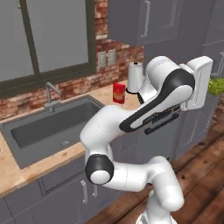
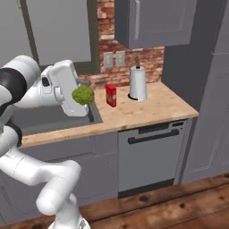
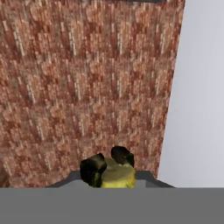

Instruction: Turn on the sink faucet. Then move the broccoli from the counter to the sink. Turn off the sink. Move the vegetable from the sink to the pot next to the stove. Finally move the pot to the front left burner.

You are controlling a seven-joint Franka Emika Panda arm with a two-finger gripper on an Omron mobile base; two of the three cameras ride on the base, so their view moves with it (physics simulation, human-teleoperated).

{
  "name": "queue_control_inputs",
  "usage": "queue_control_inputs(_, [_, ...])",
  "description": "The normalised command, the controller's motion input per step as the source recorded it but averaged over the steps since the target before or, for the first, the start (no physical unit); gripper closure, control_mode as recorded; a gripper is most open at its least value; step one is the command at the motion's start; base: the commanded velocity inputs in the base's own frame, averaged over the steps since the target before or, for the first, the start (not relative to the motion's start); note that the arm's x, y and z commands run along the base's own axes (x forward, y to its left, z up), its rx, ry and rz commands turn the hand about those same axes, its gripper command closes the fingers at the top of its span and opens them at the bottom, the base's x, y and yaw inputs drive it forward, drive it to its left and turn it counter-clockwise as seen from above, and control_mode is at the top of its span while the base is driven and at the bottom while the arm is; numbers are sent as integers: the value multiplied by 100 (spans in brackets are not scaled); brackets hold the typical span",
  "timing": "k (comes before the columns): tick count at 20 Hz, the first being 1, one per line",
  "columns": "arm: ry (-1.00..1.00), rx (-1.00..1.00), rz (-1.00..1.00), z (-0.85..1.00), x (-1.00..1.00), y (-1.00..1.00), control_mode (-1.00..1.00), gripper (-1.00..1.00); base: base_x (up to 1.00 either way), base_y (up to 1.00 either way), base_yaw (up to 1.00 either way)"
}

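My gripper (image 2: pixel 86 95) is shut on the broccoli (image 2: pixel 82 95), a small green floret, and holds it in the air in front of the counter (image 2: pixel 152 108), over the floor. In the left base view the broccoli (image 1: pixel 216 86) shows at the right edge, just right of my gripper (image 1: pixel 211 86). The hand view shows its pale stem (image 3: pixel 117 176) between my dark fingertips (image 3: pixel 92 168), against a brick wall. The grey faucet (image 1: pixel 51 94) stands behind the dark basin. The pot and the stove are out of view.
A red box (image 2: pixel 111 95) and a paper towel roll (image 2: pixel 137 83) stand on the counter right of the sink. A dishwasher front (image 2: pixel 150 152) sits below. Grey upper cabinets (image 2: pixel 154 22) hang overhead, and a tall grey cabinet (image 2: pixel 210 89) closes the right side.
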Motion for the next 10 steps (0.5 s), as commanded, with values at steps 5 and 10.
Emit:
queue_control_inputs(5, [0,0,0,0,0,0,100,100,-6,0,-44])
queue_control_inputs(10, [0,0,0,0,0,0,100,100,-7,0,-46])
